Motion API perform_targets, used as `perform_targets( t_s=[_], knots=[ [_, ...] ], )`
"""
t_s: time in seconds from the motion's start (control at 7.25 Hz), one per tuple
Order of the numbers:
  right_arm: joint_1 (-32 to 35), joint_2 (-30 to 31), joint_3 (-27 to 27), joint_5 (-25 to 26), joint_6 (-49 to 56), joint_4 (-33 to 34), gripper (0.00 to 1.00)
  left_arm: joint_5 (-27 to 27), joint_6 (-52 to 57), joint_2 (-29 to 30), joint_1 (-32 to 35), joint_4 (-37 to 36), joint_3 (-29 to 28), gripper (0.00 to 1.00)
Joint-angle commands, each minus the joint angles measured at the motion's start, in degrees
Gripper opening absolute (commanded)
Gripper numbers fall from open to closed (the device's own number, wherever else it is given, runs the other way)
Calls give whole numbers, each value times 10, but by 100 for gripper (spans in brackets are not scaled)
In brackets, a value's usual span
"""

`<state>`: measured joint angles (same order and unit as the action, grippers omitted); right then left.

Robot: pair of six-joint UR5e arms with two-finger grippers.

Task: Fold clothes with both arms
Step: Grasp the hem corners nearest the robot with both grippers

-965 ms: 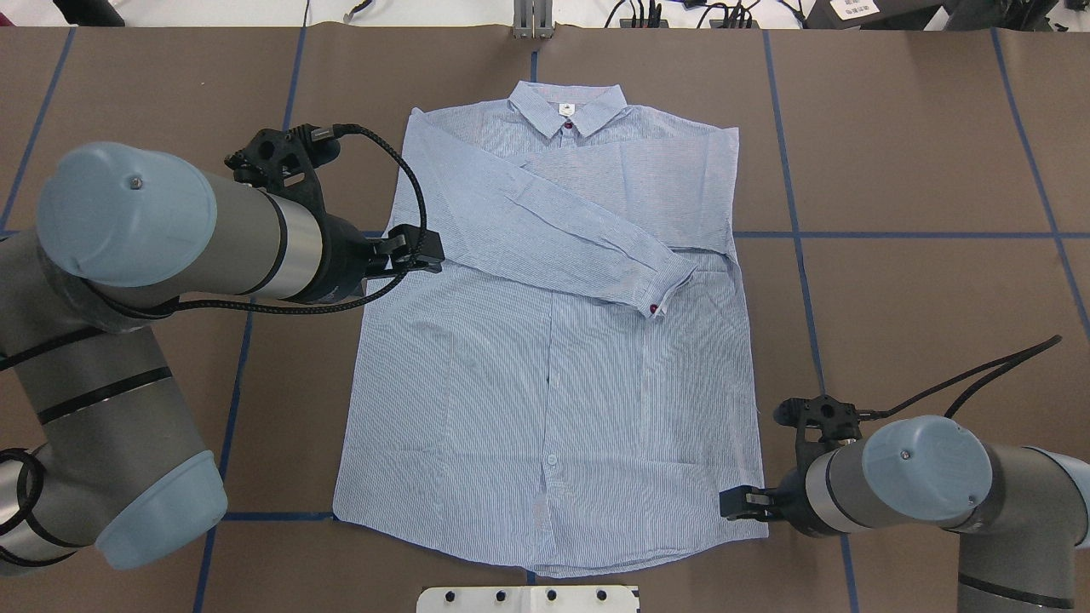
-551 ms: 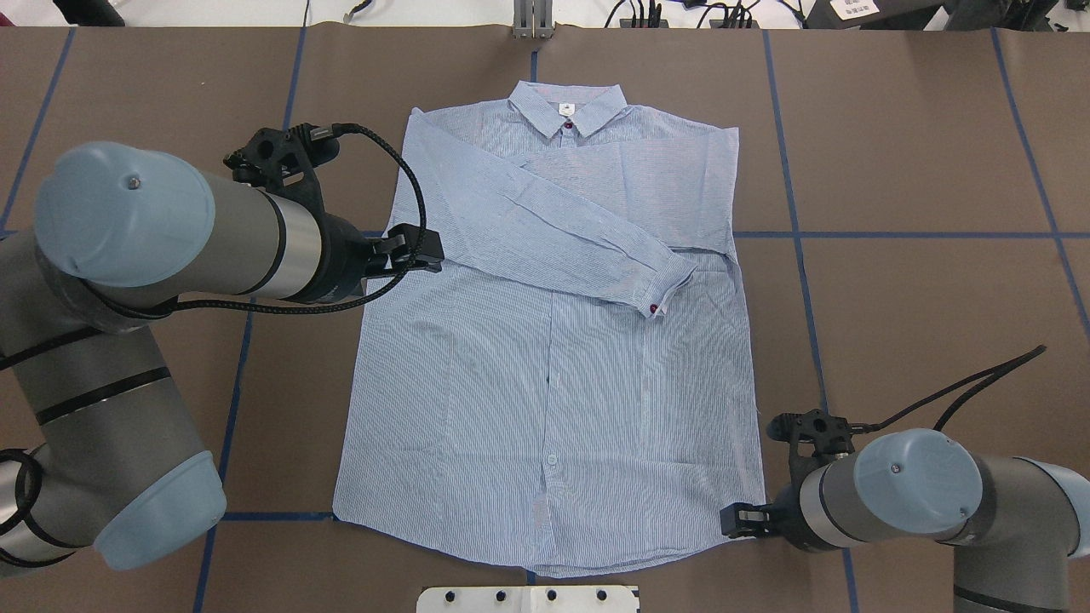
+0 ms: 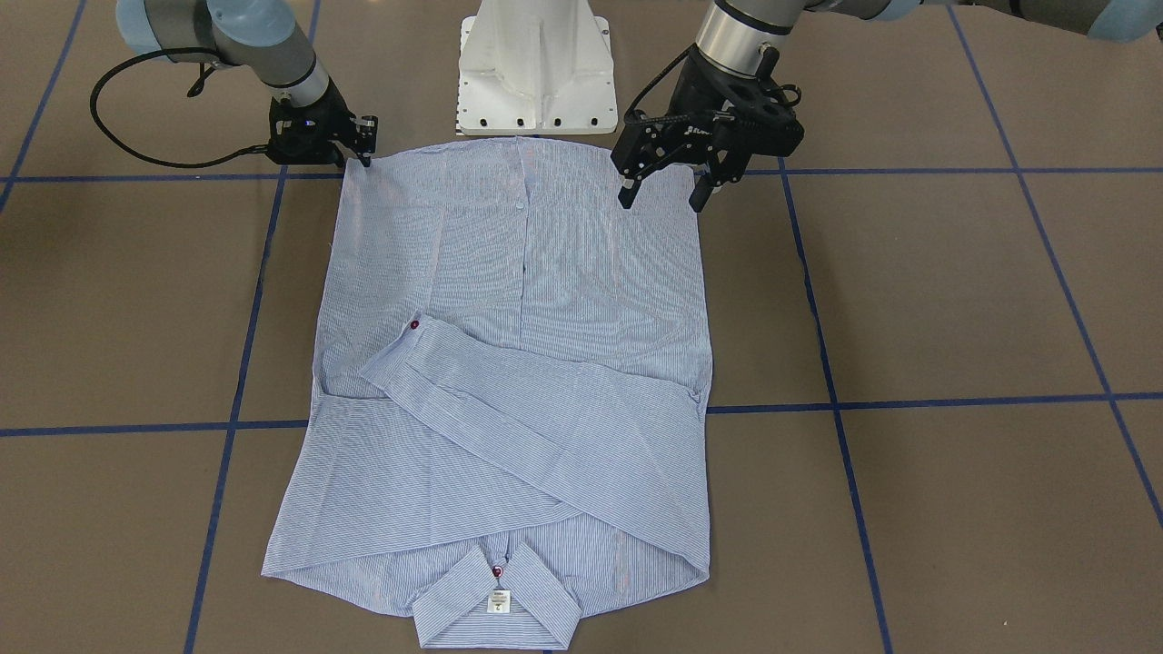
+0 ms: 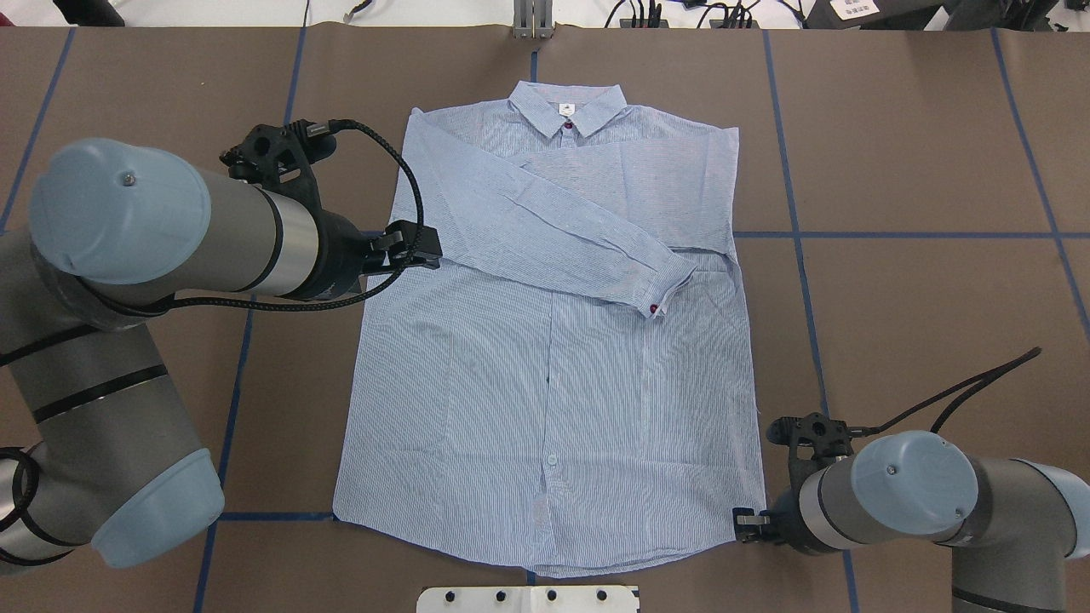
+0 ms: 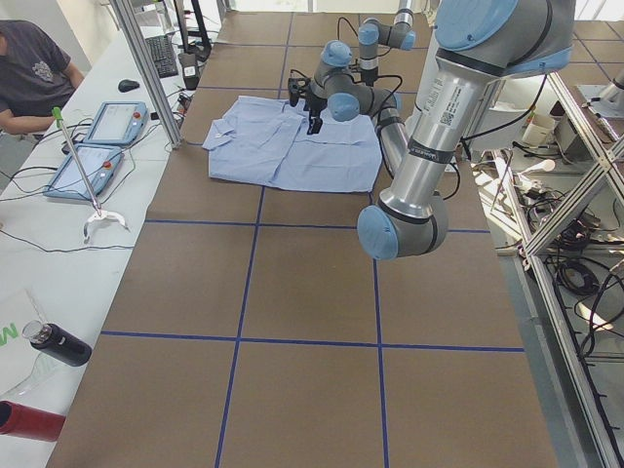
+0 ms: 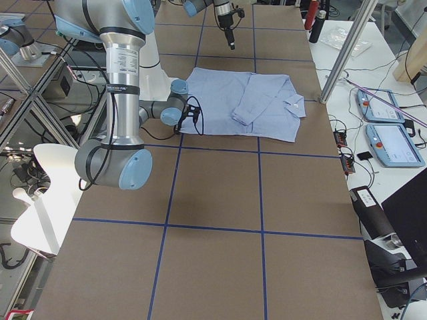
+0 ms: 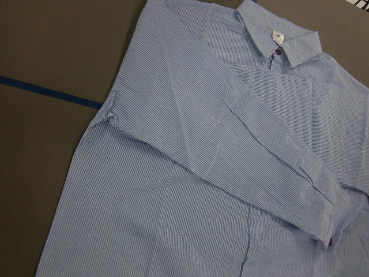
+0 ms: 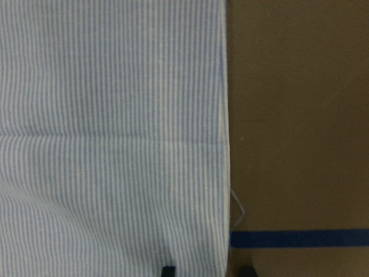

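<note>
The light blue striped shirt lies flat and buttoned on the brown table, collar at the far side. One sleeve is folded across the chest, with its cuff toward my right. My left gripper hovers open above the shirt's left edge near the armpit; its wrist view looks down on the shirt. My right gripper sits low at the hem's right corner. It is closing, and its fingertips straddle the side edge of the shirt.
The white pedestal base stands just behind the hem. Blue tape lines cross the table. In the exterior left view, a seated person, control tablets and bottles are on the white side table.
My right gripper has moved toward me and settled lower at the hem's right corner. The left arm has barely moved. The shirt has not moved.
</note>
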<state>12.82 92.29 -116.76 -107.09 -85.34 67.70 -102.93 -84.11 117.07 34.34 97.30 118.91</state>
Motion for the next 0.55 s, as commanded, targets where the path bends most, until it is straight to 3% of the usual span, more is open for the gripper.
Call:
perform_targets(
  t_s=[0.0,0.41],
  knots=[
    [2,1,-1,-1,1,1,12,0,0,1,0,0,-2,99],
    [7,2,-7,0,4,1,0,-1,0,-11,-1,0,-3,99]
  ],
)
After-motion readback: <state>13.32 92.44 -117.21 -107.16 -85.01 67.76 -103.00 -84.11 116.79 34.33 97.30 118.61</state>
